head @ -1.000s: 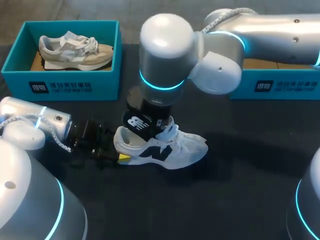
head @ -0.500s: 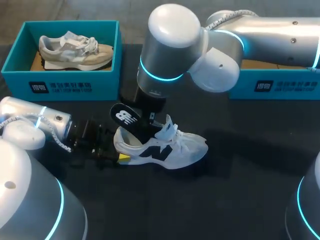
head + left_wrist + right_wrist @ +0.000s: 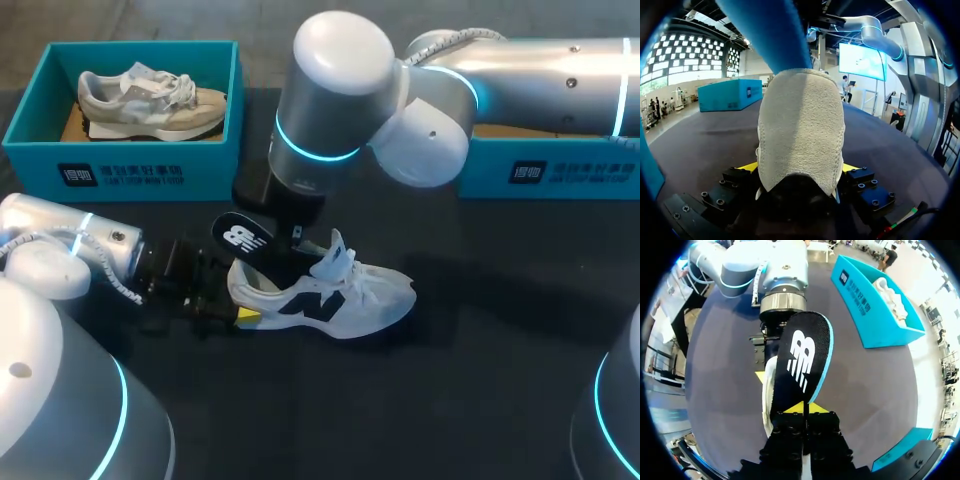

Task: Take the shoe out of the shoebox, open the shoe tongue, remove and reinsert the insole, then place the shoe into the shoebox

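Observation:
A white shoe with a navy side mark lies on the dark table, toe pointing right. My left gripper is shut on its heel, one yellow tip on each side. My right gripper is shut on the black insole, which has a white logo and a blue edge. The insole slants up and left out of the shoe opening, its front end still inside. In the head view the right arm's wrist hides most of its fingers.
A teal shoebox at the back left holds a beige shoe. A second teal shoebox stands at the back right behind my right arm. The table in front of the shoe is bare dark surface.
My right arm has moved to the left, pulling the insole further out of the shoe. The left gripper and the shoe have stayed in place.

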Available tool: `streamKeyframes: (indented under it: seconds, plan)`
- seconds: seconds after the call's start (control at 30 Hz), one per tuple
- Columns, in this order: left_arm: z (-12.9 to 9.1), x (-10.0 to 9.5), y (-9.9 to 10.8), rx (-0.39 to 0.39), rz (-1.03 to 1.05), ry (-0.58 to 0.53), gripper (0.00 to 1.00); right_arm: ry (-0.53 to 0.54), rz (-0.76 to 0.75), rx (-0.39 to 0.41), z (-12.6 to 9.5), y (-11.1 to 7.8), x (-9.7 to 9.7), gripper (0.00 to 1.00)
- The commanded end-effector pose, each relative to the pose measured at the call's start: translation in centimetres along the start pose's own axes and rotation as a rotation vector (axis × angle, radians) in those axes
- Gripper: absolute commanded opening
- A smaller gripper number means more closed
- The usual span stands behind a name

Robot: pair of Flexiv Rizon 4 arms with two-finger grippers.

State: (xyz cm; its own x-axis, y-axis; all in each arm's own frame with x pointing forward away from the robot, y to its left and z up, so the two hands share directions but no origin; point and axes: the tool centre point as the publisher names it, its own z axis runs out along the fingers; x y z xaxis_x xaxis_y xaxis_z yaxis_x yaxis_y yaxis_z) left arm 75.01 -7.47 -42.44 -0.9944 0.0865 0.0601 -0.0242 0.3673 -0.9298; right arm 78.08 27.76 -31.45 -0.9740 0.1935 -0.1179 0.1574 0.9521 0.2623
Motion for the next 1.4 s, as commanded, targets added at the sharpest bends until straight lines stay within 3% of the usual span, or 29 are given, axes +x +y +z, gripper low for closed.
streamKeyframes:
  seconds: [0.03,0.1,0.47,0.57,0.83,1.4]
  plan:
    - [0.2,-0.1,0.2,-0.001,0.0,-0.001,0.0,-0.001,-0.011,-0.016,-0.1,0.1,-0.1,0.37]
    - [0.2,-0.1,0.2,-0.001,0.0,-0.001,0.0,0.006,-0.009,-0.077,-0.1,0.2,-0.1,0.46]
    - [0.2,-0.1,0.2,-0.001,0.0,-0.001,0.0,0.084,-0.044,-0.127,-0.7,-0.1,-0.4,0.49]
    - [0.2,-0.1,0.2,-0.001,0.0,-0.001,0.0,0.12,-0.052,-0.108,-0.9,-0.4,-0.5,0.5]
    - [0.2,-0.1,0.2,-0.001,0.0,-0.001,0.0,0.222,-0.047,-0.233,-0.6,-0.6,-0.3,0.52]
    - [0.2,-0.1,0.2,-0.001,0.0,-0.001,0.0,0.33,-0.024,-0.327,1.6,0.7,1.1,0.48]
